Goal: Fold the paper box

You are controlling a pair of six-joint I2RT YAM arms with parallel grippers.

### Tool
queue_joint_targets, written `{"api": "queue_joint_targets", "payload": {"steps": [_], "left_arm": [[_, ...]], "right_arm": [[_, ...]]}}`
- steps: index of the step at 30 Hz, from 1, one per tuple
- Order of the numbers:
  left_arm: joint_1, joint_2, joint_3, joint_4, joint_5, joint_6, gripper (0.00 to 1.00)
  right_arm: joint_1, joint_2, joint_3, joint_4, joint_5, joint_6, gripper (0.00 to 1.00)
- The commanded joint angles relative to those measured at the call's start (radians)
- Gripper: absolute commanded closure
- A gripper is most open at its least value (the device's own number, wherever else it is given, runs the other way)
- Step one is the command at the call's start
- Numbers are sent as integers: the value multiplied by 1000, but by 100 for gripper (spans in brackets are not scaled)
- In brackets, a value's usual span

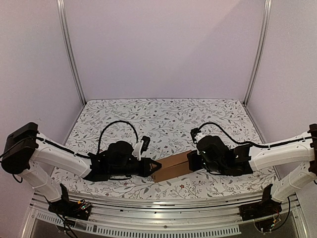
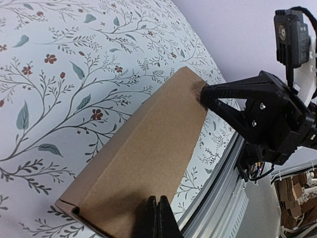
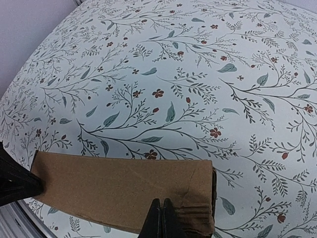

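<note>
My left arm (image 1: pixel 59 157) and right arm (image 1: pixel 277 148) both stretch low and inward over the floral bench (image 1: pixel 163 116), forearms nearly level, wrists facing each other. The paper box (image 1: pixel 172 167), a plain brown oblong, sits between them near the bench's front edge, angled slightly. My left end effector (image 1: pixel 157 166) has its 2 fingers pressed together, tips at the box's left end. My right end effector (image 1: pixel 192 161) is likewise closed, tips against the box's right end, where the cardboard looks creased.
</note>
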Motion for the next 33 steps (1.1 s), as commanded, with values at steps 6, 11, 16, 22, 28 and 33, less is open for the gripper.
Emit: {"api": "queue_joint_targets", "payload": {"steps": [6, 11, 16, 22, 28, 33], "left_arm": [[7, 61, -27, -273, 1, 28, 100], [7, 41, -20, -295, -5, 37, 100], [6, 41, -15, -296, -4, 36, 100], [5, 41, -17, -298, -3, 33, 100], [5, 35, -14, -313, -9, 36, 100], [6, 26, -12, -319, -14, 40, 100]], "right_arm": [[-6, -135, 130, -197, -15, -137, 100], [-38, -138, 137, -206, -32, -154, 100], [-50, -71, 54, -151, -37, -105, 100], [-49, 7, -65, -57, -110, -8, 100], [-48, -98, -52, -96, -79, -16, 100], [-50, -193, 25, -168, -16, -77, 100]]}}
